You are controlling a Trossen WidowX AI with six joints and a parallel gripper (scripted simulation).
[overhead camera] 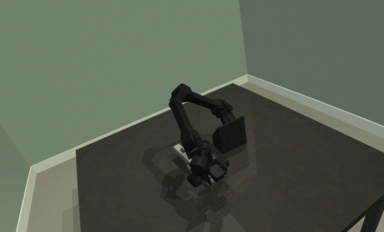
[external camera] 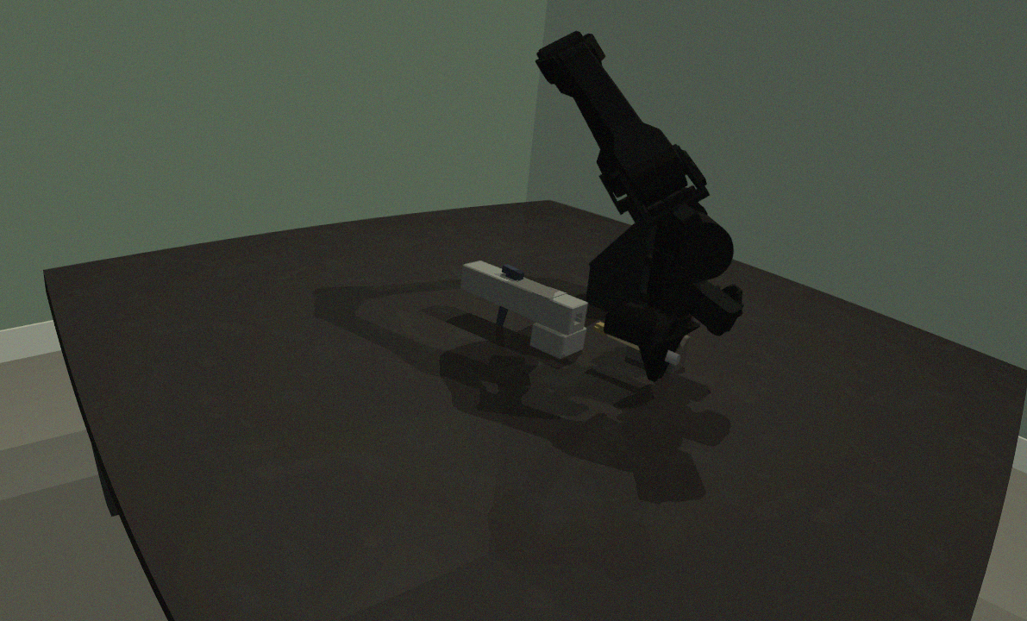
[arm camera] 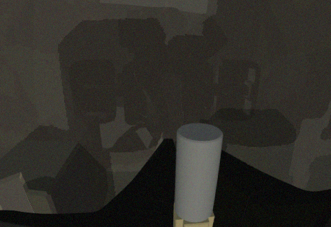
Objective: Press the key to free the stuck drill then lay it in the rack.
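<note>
My gripper (overhead camera: 211, 182) (external camera: 658, 369) (arm camera: 181, 146) is shut on the drill, near its pale cylindrical end. The drill (overhead camera: 212, 180) (external camera: 673, 358) (arm camera: 198, 179) has a thin yellowish shaft that points toward the white housing in the exterior view, and it is outside that housing. The dark blue key (overhead camera: 182, 149) (external camera: 512, 272) sits on top of the housing, toward its far end. The beige rack (external camera: 685, 354) (arm camera: 12, 193) is mostly hidden behind the gripper; part of it shows at the lower left in the wrist view. Whether the drill touches it cannot be told.
The long white housing (overhead camera: 178, 147) (external camera: 540, 297) stands on the dark table (overhead camera: 297, 161) (external camera: 331, 494), beside the gripper. A dark blue post (external camera: 501, 320) shows beneath it. The arm's black base (overhead camera: 232, 135) is behind the gripper, and the arm shades the area.
</note>
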